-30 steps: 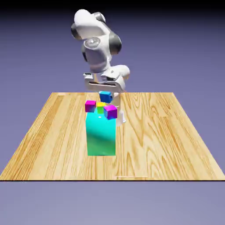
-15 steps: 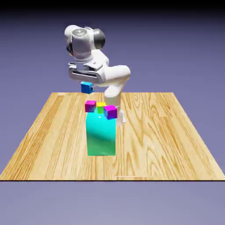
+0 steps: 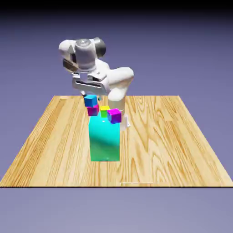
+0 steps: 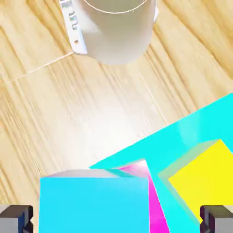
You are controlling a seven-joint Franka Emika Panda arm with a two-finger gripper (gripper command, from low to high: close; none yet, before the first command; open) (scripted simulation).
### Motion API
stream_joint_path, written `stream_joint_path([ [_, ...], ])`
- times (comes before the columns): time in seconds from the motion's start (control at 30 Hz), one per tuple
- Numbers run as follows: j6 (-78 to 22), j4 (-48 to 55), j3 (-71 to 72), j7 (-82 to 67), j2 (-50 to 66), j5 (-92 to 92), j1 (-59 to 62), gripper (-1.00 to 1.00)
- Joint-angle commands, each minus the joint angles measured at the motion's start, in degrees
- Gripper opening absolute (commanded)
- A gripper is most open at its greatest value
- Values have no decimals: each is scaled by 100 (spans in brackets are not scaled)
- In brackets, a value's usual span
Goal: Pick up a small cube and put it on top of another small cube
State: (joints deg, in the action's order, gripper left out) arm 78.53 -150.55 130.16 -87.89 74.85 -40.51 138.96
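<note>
The small blue cube (image 3: pixel 91 100), released from the claw (image 3: pixel 91 96), rests on the pink cube (image 3: pixel 93 110) atop the teal block (image 3: pixel 104 141).

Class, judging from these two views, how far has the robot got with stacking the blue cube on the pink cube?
Done: the pincer has lifted the blue cube off the table. Now: it sits released on the pink cube on the tall teal block; the hand view shows pink peeking from under it. Left: withdraw.
</note>
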Motion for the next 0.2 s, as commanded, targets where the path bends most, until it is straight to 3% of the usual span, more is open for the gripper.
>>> stream_joint_path([
  [0.0, 94, 57, 120, -146, -208, 163, 134, 100],
  [0.17, 507, 304, 645, -786, -1116, 879, 720, 100],
])
